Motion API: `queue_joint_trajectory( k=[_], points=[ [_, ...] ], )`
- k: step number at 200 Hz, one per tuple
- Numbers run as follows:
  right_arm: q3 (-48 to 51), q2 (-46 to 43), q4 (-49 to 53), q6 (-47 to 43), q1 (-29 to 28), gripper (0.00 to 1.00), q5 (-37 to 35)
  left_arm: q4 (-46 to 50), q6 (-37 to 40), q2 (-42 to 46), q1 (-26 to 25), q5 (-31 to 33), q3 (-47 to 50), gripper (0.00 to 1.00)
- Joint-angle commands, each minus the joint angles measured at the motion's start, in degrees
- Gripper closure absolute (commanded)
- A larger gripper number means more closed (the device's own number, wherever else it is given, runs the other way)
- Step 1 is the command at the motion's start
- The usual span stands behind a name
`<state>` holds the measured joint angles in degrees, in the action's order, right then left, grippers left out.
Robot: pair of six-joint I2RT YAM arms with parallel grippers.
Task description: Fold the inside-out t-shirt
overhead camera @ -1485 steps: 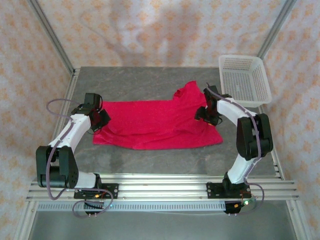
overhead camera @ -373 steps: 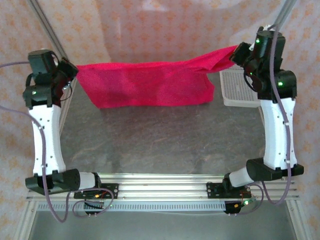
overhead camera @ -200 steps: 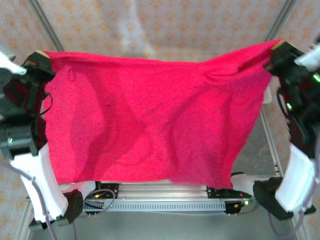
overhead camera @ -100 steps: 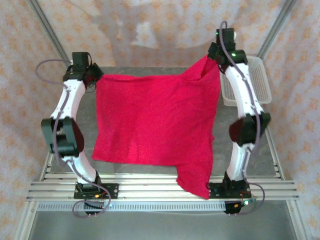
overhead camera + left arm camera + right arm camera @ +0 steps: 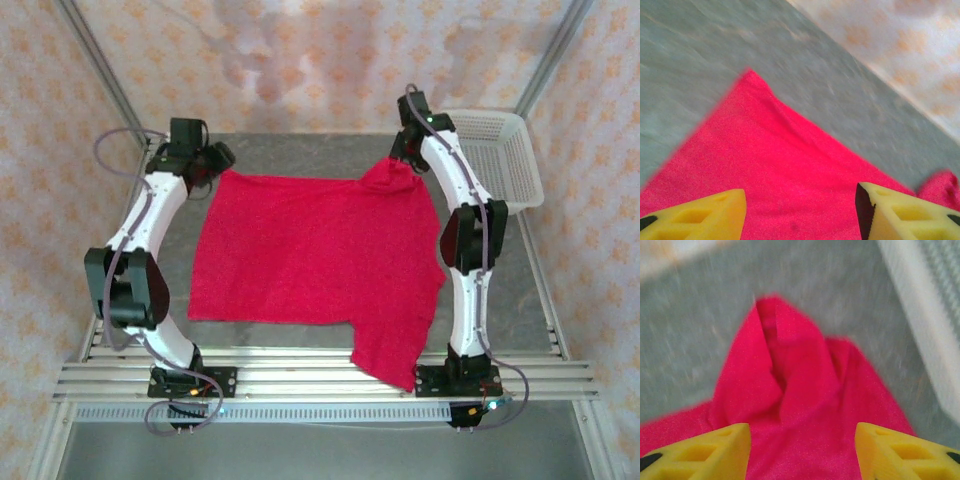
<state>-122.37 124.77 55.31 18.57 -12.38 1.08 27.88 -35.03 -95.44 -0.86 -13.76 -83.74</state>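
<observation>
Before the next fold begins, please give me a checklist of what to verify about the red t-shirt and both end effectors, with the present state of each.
1. Left end effector open, holding nothing: ok.
2. Right end effector open, holding nothing: ok.
3. T-shirt far left corner flat on the table: ok.
4. Far right corner flat: not ok, it stands bunched.
5. Whole shirt on the table: not ok, the near right part extends past the near edge.
6. Which side faces up: cannot tell.
</observation>
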Motion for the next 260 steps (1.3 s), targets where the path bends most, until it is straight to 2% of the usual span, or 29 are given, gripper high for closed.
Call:
queue_joint_trajectory(
  k=[1,7,22,50,113,164,181,204,215,260],
  points=[
    [12.74,-5.78,-8.45,1.52,-1.04,0.52,5.71,-4.31,-1.95,-3.27,-3.15,-7.27,6.07,0.43],
    [15.91,-6.33,-10.87,1.76,-1.0,0.55,5.89,-4.42,-1.53,-4.37,-3.76,-7.58,6.52,0.43],
    [18.28,-5.68,-13.19,2.15,-0.42,0.56,5.94,-3.2,-0.61,-7.38,-4.01,-7.49,6.09,0.48],
    [15.61,-1.81,-14.72,2.64,0.34,0.49,5.42,0.03,1.09,-11.42,-4.06,-6.67,2.61,0.5],
    [-1.86,13.1,-11.31,2.62,0.34,0.48,8.92,-2.16,1.11,-13.63,-4.22,-7.26,5.02,0.57],
    [-12.22,20.77,-7.67,2.61,0.32,0.48,9.27,-1.58,1.71,-15.3,-4.78,-7.2,4.66,0.58],
    [-12.87,21.65,-7.99,3.05,0.26,0.59,10.31,-1.04,2.19,-15.06,-4.86,-7.11,4.22,0.6],
    [-12.28,21.07,-8.76,3.8,0.32,0.89,11.36,-0.07,2.72,-14.86,-4.91,-6.72,3.69,0.62],
    [-12.12,20.46,-8.81,3.85,0.3,0.99,11.38,0.39,2.94,-14.86,-4.94,-6.6,3.41,0.62],
    [-12.33,15.5,-9.41,3.83,0.25,1.0,10.14,0.51,3.21,-15.17,-4.92,-6.3,3.06,0.65]
  ],
)
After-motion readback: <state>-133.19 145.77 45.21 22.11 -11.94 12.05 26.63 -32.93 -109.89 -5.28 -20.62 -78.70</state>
